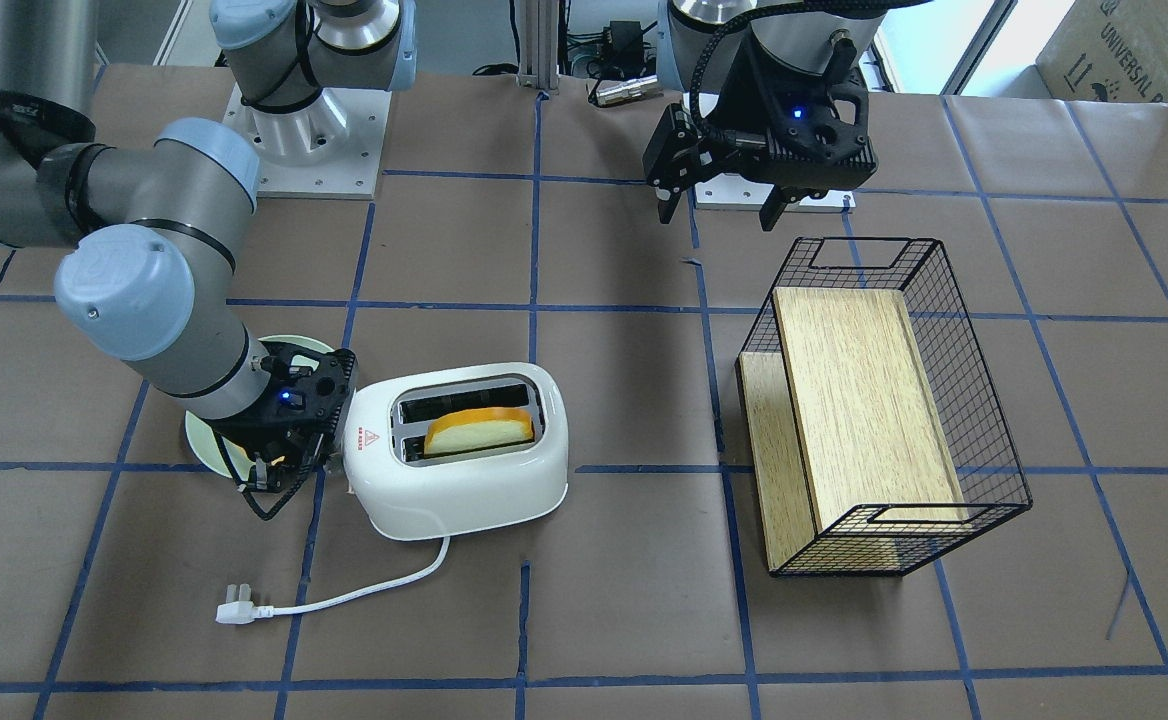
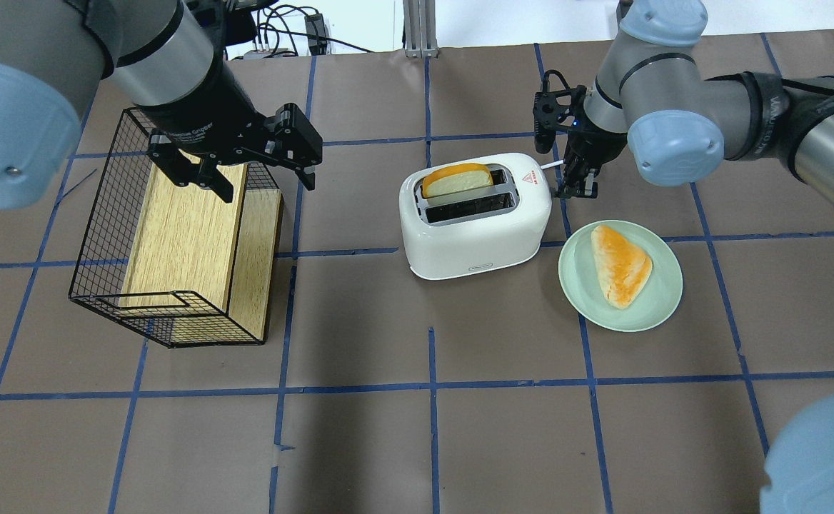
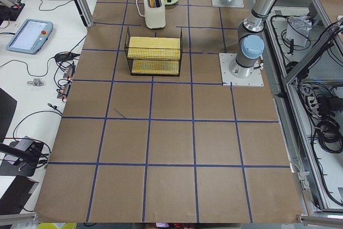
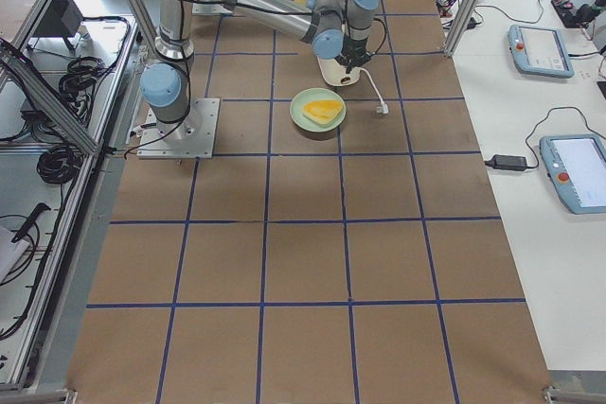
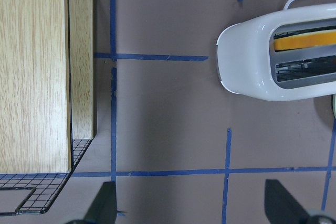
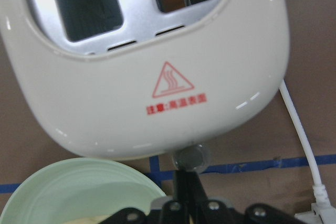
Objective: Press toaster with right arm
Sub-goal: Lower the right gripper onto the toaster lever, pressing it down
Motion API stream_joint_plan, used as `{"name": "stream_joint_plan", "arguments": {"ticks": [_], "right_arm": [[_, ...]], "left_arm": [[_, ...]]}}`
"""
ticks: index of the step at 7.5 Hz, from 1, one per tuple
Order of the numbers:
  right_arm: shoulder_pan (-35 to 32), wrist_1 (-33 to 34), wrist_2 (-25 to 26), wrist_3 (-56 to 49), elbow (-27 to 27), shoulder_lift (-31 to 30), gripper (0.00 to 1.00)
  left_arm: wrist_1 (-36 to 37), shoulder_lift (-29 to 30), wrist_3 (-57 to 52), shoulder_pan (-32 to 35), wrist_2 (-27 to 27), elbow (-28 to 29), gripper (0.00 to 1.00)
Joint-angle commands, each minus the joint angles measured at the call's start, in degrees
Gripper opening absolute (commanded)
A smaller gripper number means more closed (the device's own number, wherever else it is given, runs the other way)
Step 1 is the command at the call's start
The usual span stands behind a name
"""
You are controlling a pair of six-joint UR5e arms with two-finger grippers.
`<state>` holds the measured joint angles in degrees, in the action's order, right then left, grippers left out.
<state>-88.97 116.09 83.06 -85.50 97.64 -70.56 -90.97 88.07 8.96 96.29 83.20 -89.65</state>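
The white toaster (image 2: 474,243) stands mid-table with a bread slice (image 2: 456,180) sticking up out of its far slot. The near slot is empty. My right gripper (image 2: 578,189) is at the toaster's end with the red warning label (image 6: 173,80), pointing down. In the right wrist view its thin fingers (image 6: 185,184) are pressed together, with their tips right at the small grey knob (image 6: 191,157) on that end. It holds nothing. My left gripper (image 2: 260,182) is open and empty, hovering over the table beside the wire basket, away from the toaster.
A pale green plate (image 2: 660,300) with a bread piece (image 2: 620,264) sits right beside the toaster, under my right wrist. The toaster's white cord (image 1: 364,590) and plug (image 1: 239,612) lie on the table's far side. A black wire basket (image 2: 96,235) holds a wooden board (image 2: 181,235).
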Motion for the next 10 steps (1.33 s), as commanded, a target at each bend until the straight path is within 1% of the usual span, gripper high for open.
{"name": "stream_joint_plan", "arguments": {"ticks": [1,10], "right_arm": [[0.0,1.1,0.0,0.0,0.0,1.4,0.14],[0.0,1.9,0.0,0.1,0.0,2.3,0.13]], "left_arm": [[0.0,0.0,-0.1,0.0,-0.1,0.0,1.0],[0.0,0.0,0.0,0.0,0.0,0.0,1.0]]}}
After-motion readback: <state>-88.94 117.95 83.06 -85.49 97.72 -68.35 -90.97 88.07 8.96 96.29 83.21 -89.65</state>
